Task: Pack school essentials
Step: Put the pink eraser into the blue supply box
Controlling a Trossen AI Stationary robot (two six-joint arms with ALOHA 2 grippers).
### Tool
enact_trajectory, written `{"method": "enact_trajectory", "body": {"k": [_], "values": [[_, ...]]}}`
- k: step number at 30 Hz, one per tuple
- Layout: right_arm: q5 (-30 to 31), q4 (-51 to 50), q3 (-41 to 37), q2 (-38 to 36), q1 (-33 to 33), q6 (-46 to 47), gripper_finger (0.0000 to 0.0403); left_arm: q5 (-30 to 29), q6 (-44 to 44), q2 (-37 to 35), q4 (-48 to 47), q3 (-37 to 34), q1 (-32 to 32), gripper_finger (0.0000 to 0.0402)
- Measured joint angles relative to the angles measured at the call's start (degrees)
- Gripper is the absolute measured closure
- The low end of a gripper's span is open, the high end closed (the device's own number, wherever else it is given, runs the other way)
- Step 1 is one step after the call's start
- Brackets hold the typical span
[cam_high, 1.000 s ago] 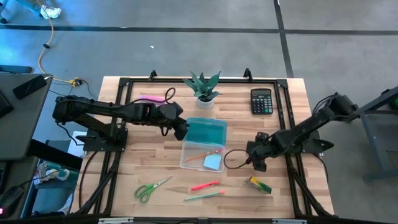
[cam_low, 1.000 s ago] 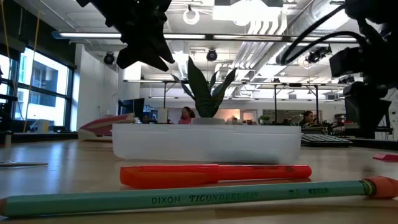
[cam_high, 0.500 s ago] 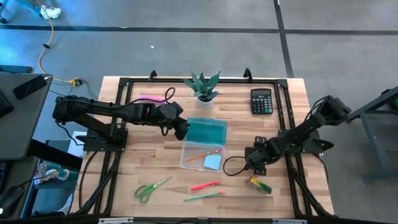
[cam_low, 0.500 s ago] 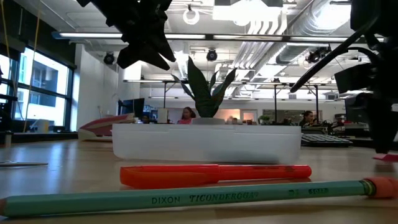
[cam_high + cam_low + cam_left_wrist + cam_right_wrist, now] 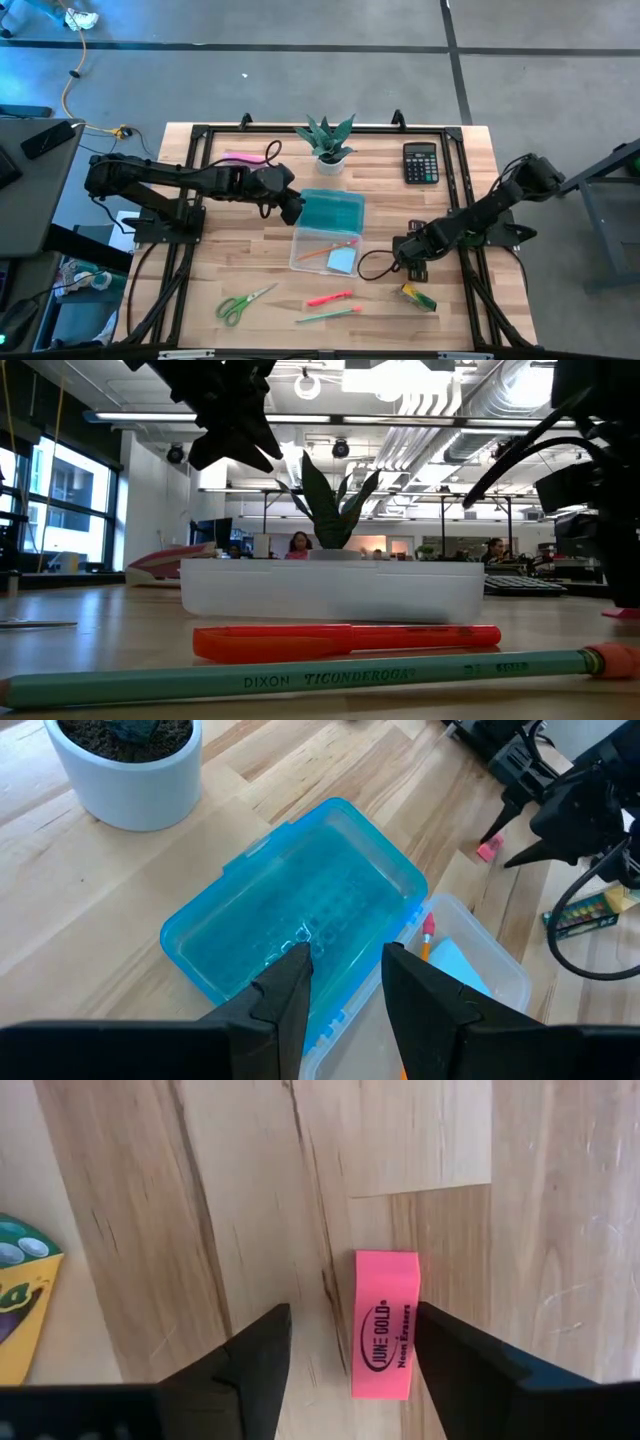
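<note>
My right gripper [image 5: 340,1370] is open and low over the table, right of the clear box [image 5: 325,250]. A tiny pink eraser [image 5: 385,1325] lies flat on the wood between its fingers, close to one of them. My left gripper [image 5: 345,985] is open and hovers above the blue lid [image 5: 300,930], which lies beside the box. The box holds an orange pencil [image 5: 328,250] and a light-blue note pad [image 5: 343,261]. Green-handled scissors [image 5: 243,303], a pink-red pen [image 5: 329,298], a green pencil [image 5: 328,315] and a yellow-green block [image 5: 418,297] lie on the table near its near edge.
A potted plant [image 5: 326,140], a black calculator [image 5: 421,162] and a long pale-pink bar [image 5: 243,157] stand along the far side. A black frame [image 5: 200,135] runs around the table top. Bare wood lies between the box and the scissors.
My right gripper has come down toward the table and slightly toward the near edge, settling over the pink eraser. The left arm has kept still.
</note>
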Motion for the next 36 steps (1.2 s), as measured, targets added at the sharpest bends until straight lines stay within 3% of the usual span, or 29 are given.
{"method": "enact_trajectory", "body": {"k": [7, 21, 36], "values": [[-2.18, 0.14, 0.0, 0.0, -2.09, 0.0, 0.0215, 0.02, 0.09, 0.0, 0.01, 0.0, -0.01, 0.0288], [-2.18, 0.07, -0.09, 0.02, -2.29, 0.63, 0.0313, 1.82, -0.92, -0.2, -0.23, 0.02, 0.22, 0.0288], [-2.57, 0.71, -0.52, -1.92, -2.28, 2.03, 0.0329, 4.52, 0.99, -1.35, -6.68, 0.06, 3.12, 0.0289]]}}
